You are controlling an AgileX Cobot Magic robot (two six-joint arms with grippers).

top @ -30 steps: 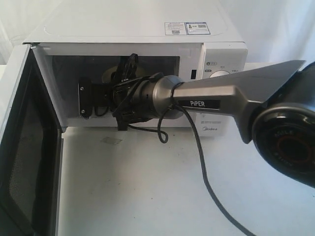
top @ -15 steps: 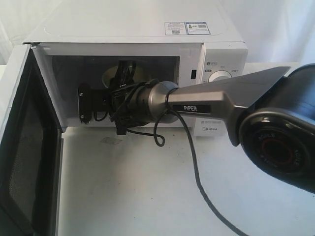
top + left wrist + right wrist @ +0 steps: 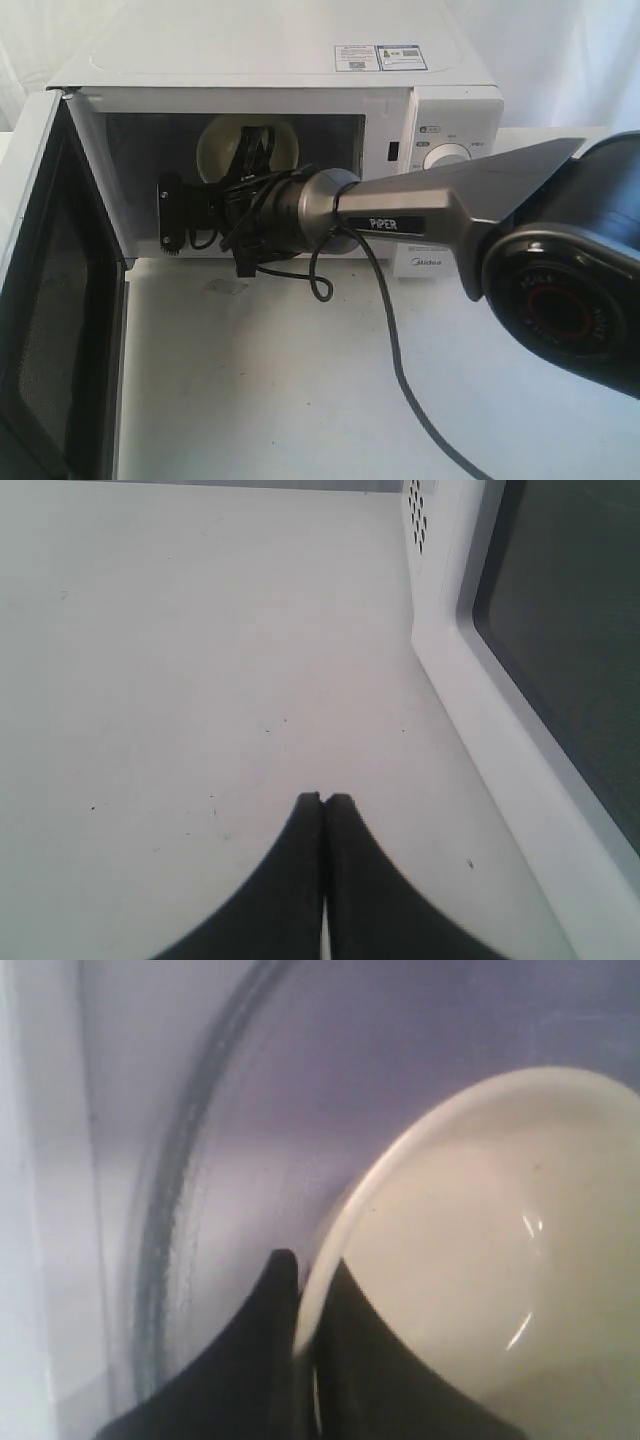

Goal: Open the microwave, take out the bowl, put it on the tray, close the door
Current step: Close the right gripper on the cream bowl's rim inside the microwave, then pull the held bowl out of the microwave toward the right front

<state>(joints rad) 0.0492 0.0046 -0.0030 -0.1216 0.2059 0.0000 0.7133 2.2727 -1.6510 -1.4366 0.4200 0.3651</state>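
The white microwave (image 3: pixel 300 60) stands at the back with its door (image 3: pixel 40 300) swung wide open to the left. My right arm reaches into the cavity. There my right gripper (image 3: pixel 310 1275) is shut on the rim of the cream bowl (image 3: pixel 480 1260), one finger inside and one outside. From outside, the bowl (image 3: pixel 222 150) shows tilted, its pale inside facing out behind the right gripper (image 3: pixel 255 145). My left gripper (image 3: pixel 323 800) is shut and empty, over the white table beside the open door (image 3: pixel 560 630). The tray is out of view.
The glass turntable (image 3: pixel 200 1210) lies under the bowl. Two round knobs (image 3: pixel 448 155) sit on the control panel to the right of the cavity. A black cable (image 3: pixel 400 370) hangs from the right arm across the white table (image 3: pixel 280 400).
My right gripper has shut on the bowl's rim. The bowl now stands higher and tilted, showing more in the cavity. The right arm has moved a little down.
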